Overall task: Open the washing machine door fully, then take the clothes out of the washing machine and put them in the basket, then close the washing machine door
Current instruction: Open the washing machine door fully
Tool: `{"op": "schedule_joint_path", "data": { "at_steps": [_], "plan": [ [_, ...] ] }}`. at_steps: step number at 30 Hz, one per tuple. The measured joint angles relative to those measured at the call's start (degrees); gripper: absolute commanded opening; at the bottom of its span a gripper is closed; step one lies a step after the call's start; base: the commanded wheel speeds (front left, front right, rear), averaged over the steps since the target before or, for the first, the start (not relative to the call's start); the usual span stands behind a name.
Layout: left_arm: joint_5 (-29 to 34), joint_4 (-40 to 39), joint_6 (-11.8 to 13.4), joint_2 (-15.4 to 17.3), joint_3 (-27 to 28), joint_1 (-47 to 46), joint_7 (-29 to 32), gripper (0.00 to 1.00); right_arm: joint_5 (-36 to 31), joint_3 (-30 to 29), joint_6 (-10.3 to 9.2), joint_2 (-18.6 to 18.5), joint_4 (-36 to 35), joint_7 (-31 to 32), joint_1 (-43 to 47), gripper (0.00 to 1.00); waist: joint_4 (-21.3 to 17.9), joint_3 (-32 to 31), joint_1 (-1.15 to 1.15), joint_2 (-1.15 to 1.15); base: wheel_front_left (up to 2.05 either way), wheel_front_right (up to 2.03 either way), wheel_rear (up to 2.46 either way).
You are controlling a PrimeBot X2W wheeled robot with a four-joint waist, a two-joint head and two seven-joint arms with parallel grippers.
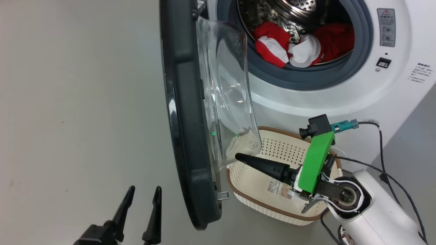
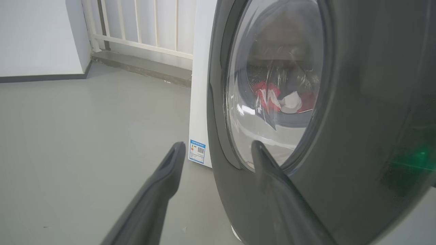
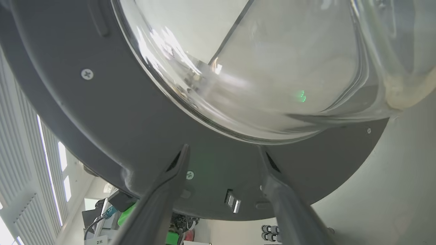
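At centre frame of the head view: washing machine door (image 1: 184,119), edge-on, running top to bottom, swung out roughly square to the washing machine (image 1: 374,85) at upper right. Glass bowl (image 1: 228,95) bulging to the right of the black rim. Clothes (image 1: 272,44), red and white, heaped at the mouth of the drum (image 1: 299,6), top of frame. Basket (image 1: 272,149) on the floor at lower centre-right, just right of the door's bottom edge; no garment visible in the part that shows.

Right gripper (image 3: 223,149): fingers spread wide, holding nothing, aimed at the door's inner side where black rim meets glass; over the basket in the head view. Contact with the rim: cannot tell.

Left gripper (image 1: 144,189): lower left, likewise wide and empty, on the door's outer side. In the left wrist view one finger overlaps the outer rim; touching or not, unclear.

Judged step: finishing the swing, door probably short of fully open.

To do it well:
- Press with a finger's flat on the black inner rim, never on the glass.
- Steer off the metal latch hook (image 3: 232,203) at lower centre of the right wrist view.
- Follow the door's own arc, slowly.
- First clear the left gripper from the door's path toward frame left.
- Mind the cables (image 1: 380,149) above the basket.
- Only then reach to upper right for the clothes.
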Motion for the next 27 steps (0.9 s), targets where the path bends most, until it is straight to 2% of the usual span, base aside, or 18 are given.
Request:
{"op": "schedule_joint_path", "data": {
  "at_steps": [21, 27],
  "plan": [
    [1.45, 0.47, -0.59, -0.01, 3.80, 1.26, 0.00, 1.00, -3.77, 1.15, 0.00, -6.04, 1.51, -16.22, 8.73, 1.00, -4.81, -1.30, 0.00, 0.00, 0.00, 0.00, 0.00],
    [1.67, 0.57, -0.59, -0.01, 4.10, 1.38, 0.00, 1.00, -7.53, 3.53, 0.00, -8.35, 3.88, -22.41, 10.10, 1.00, -5.53, -1.24, 0.00, 0.00, 0.00, 0.00, 0.00]
  ]
}}
